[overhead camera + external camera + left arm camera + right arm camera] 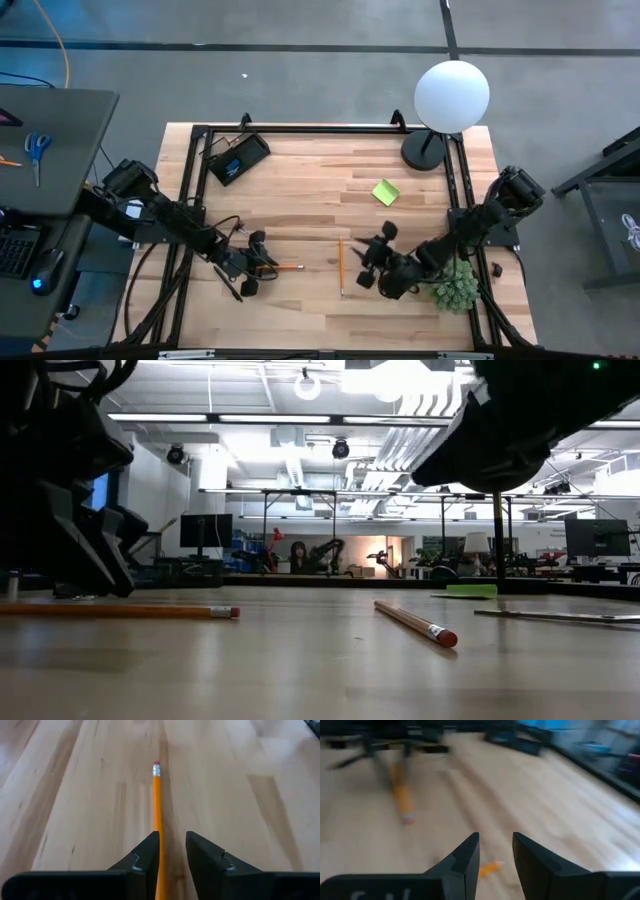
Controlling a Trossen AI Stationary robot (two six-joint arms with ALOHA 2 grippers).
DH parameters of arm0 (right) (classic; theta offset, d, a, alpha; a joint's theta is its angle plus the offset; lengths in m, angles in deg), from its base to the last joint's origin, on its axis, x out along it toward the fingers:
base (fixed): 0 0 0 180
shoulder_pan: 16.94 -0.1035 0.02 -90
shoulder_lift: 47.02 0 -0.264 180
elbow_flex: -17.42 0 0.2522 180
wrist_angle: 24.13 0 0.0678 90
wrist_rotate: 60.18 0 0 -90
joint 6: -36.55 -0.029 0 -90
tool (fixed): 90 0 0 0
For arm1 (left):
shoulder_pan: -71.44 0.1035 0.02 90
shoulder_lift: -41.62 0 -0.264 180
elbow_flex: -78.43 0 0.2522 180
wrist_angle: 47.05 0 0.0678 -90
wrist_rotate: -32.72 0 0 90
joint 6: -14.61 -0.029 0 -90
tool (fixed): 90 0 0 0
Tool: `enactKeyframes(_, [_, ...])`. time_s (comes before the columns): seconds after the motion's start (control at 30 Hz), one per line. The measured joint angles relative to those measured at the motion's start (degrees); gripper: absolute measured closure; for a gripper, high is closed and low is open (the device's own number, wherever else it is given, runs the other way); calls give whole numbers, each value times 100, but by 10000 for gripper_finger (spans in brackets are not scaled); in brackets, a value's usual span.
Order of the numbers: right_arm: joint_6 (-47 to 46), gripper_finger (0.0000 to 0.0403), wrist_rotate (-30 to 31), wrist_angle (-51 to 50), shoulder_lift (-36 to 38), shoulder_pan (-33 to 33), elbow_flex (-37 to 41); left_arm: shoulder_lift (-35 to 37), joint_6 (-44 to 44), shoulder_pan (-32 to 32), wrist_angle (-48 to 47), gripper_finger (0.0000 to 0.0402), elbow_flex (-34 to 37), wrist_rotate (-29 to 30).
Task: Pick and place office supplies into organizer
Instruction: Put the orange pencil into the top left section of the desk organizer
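The left gripper (172, 852) is set low over the orange pencil (157, 800), jaws narrowly parted with the shaft running along one finger's inner face, probably so it can be pinched lengthwise; nothing's gripped yet. The right gripper (495, 852) is parked by a second pencil (341, 267), fingers a bit apart and empty. The organizer (237, 158) is left waiting at the far left.

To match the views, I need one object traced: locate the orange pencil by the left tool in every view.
High view: orange pencil lower left of centre, just right of the left tool.
Low view: far left, lying crosswise, eraser to the right.
Left wrist view: centre, running away from the tool.
Right wrist view: blurred, upper left, probably it.
Shared landmark: the left tool at its plain end.
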Motion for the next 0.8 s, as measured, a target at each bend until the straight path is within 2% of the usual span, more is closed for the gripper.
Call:
enactKeyframes(0.13, [1394, 295, -947, 1573, 0, 43, 222, -6, -2, 0, 164, 298, -2, -89])
enactKeyframes(0.27, [2157, 295, -1142, 2211, 0, 53, 287, -10, -24, 0, 131, 289, -2, -89])
enactKeyframes(0.47, [2231, 295, -1145, 2226, 0, 53, 287, -299, -131, 0, 167, 289, -5, -45])
enactKeyframes(0.8, [2229, 295, -1163, 2216, 0, 122, 287, -522, -118, -9, 196, 296, -20, 386])
